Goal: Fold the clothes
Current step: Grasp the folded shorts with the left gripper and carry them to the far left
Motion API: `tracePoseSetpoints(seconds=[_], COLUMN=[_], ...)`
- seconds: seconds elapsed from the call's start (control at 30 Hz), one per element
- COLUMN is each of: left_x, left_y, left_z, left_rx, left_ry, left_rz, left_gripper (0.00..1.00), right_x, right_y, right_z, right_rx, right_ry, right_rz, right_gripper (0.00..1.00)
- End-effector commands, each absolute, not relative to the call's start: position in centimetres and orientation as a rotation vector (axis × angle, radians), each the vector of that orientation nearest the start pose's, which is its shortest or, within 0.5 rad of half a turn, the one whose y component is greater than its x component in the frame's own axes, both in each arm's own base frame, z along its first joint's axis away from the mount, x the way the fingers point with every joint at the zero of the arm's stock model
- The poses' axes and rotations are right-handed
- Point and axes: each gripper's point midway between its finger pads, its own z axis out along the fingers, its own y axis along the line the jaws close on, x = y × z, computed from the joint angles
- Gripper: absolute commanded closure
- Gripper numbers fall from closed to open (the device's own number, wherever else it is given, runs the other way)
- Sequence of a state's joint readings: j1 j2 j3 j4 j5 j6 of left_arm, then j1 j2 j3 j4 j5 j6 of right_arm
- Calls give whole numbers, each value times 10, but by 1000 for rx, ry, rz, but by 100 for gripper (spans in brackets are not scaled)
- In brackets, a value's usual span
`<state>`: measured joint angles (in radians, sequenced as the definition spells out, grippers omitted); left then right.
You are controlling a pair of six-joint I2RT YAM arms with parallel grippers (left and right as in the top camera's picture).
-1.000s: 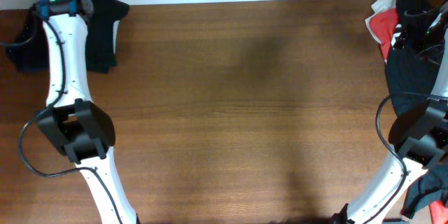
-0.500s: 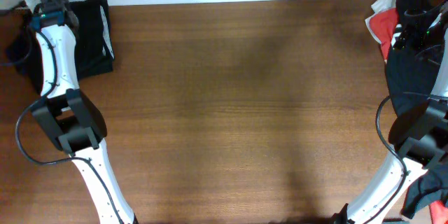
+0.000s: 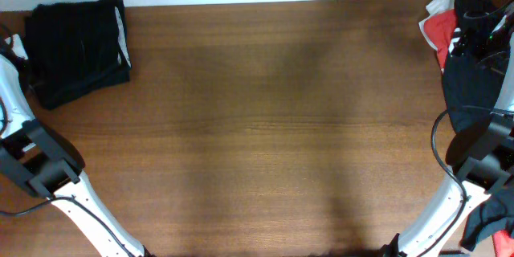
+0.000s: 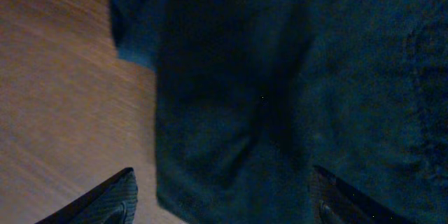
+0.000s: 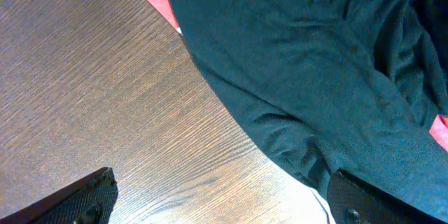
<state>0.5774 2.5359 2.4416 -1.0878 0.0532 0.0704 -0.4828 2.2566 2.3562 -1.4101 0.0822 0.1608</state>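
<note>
A folded black garment (image 3: 76, 48) with a white inner edge (image 3: 122, 36) lies at the table's far left corner. In the left wrist view the same dark fabric (image 4: 280, 77) fills most of the picture. My left gripper (image 4: 224, 206) hangs open above it, fingertips (image 4: 105, 203) wide apart with nothing between them. A heap of clothes sits at the far right: a red-and-white piece (image 3: 438, 28) under a dark navy one (image 3: 470, 80). My right gripper (image 5: 224, 199) stands open over the wood beside the navy cloth (image 5: 315, 63), one fingertip (image 5: 371, 199) at its hem.
The brown wooden table (image 3: 273, 128) runs between the two piles. The left arm (image 3: 36, 169) leans off the left edge. The right arm (image 3: 482, 157) stands by the right edge, with more dark cloth (image 3: 486, 221) beneath it.
My left gripper has opened and let go of the folded black garment, and the arm has swung away to the left edge. The right arm has not moved.
</note>
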Motion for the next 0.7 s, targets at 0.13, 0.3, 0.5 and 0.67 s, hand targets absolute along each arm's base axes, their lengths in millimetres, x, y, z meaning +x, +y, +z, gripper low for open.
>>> tracePoseSetpoints(seconds=[0.13, 0.3, 0.5, 0.67], left_x=[485, 492, 480, 498], left_y=[315, 321, 342, 358], left_z=[26, 28, 34, 97], left_rx=[-596, -591, -632, -623], left_ry=[2760, 2730, 2741, 2607], left_rz=[157, 180, 376, 511], left_gripper=[26, 86, 100, 100], right_x=[428, 428, 428, 428], right_y=[-239, -239, -239, -239], right_z=[177, 177, 177, 177], right_rx=[922, 922, 922, 922], right_ry=[2709, 2709, 2709, 2709], right_rz=[-194, -194, -194, -194], right_gripper=[1, 1, 1, 1])
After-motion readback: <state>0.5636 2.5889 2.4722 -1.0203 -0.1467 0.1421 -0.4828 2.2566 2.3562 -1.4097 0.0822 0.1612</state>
